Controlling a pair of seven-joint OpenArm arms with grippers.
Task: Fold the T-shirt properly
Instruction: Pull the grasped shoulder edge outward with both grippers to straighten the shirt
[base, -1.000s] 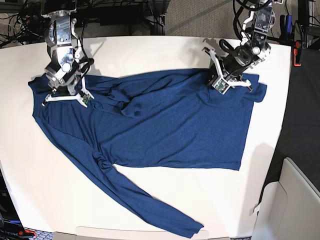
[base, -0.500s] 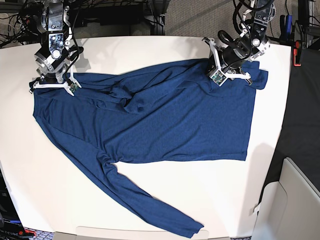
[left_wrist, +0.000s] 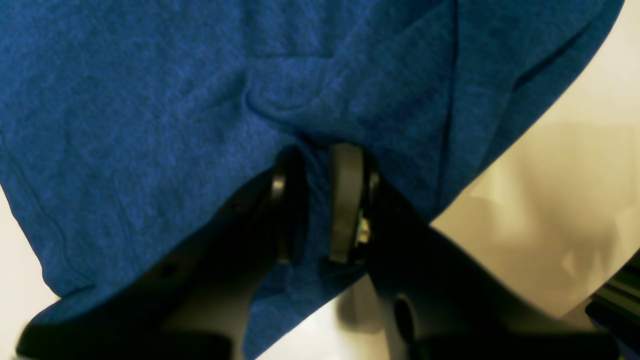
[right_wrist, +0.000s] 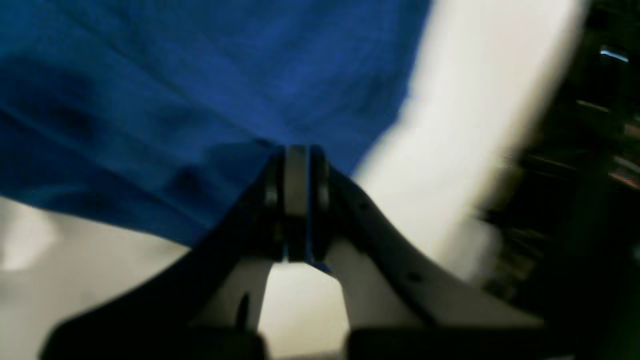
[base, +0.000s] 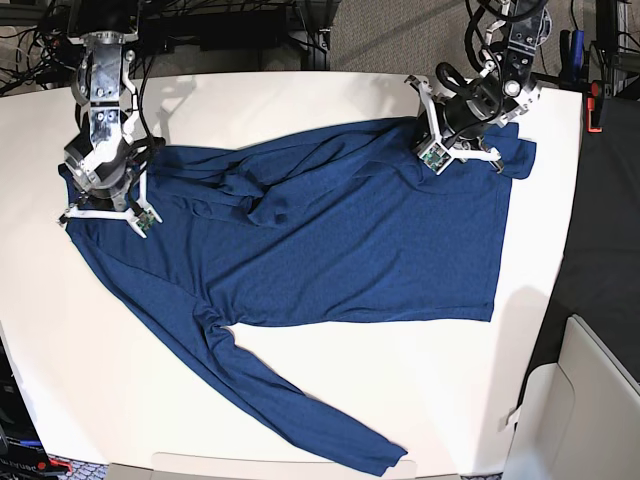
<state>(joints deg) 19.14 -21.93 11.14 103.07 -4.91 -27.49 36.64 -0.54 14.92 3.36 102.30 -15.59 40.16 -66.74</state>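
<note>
Shirt is pinched by both grippers; right gripper is now pulled nearer along the table, left gripper is unmoved.

Right wrist view blurred; T-shirt cropped.

Base overhead; wrist views close above T-shirt.

I see left arm reaching down from the far edge, wrist bent | left gripper low, jaws nearly together, pinching shirt fabric | right arm hanging down at the opposite far corner | right gripper clamped tight on shirt edge
</note>
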